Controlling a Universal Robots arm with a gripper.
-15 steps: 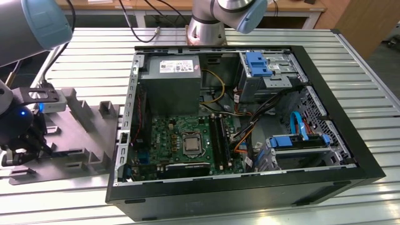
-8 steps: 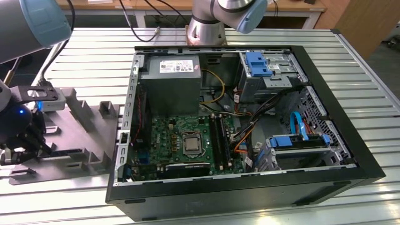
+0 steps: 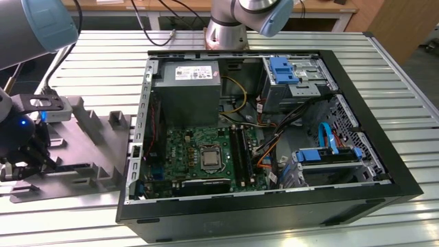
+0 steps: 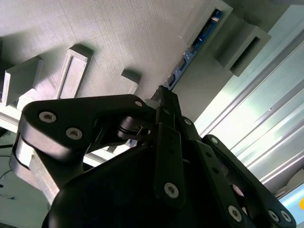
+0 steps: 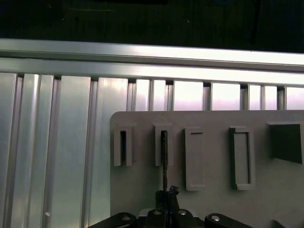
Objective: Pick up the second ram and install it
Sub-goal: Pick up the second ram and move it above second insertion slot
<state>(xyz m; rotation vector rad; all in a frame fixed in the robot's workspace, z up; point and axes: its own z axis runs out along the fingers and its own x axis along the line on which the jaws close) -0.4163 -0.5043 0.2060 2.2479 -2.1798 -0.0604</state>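
**A:** Second ram (image 4: pixel 198 43), where does it sit?

**B:** It stands on edge in the grey holder tray (image 3: pixel 86 170). It occupies one of the two narrow slots, the one next to the wider rectangular pockets. In the first wrist view it appears edge-on as a thin dark line (image 5: pixel 164 159). In the second wrist view its blue face and small chips run away from the fingers along the slot.

**A:** And the gripper (image 4: pixel 164 95)?

**B:** It is down over the tray on the exterior view's left (image 3: pixel 29 160), outside the open computer case (image 3: pixel 274 212). Both wrist views show the black fingers drawn narrow, pinched onto the near end of the second ram (image 5: pixel 167 194). The stick is seated in its slot, not lifted.

**A:** How does the arm stand?

**B:** Its base (image 3: pixel 226 31) is on the far side of the slatted aluminium table (image 3: pixel 103 67), beyond the case. A blue-capped joint (image 3: pixel 41 20) hangs high in the exterior view's upper left corner. From there the wrist drops nearly straight down, with the gripper pointing at the tray.

**A:** What about the case itself?

**B:** It lies open on its side just beside the tray. The green motherboard (image 3: pixel 195 152) faces up, below the grey power supply (image 3: pixel 186 98).
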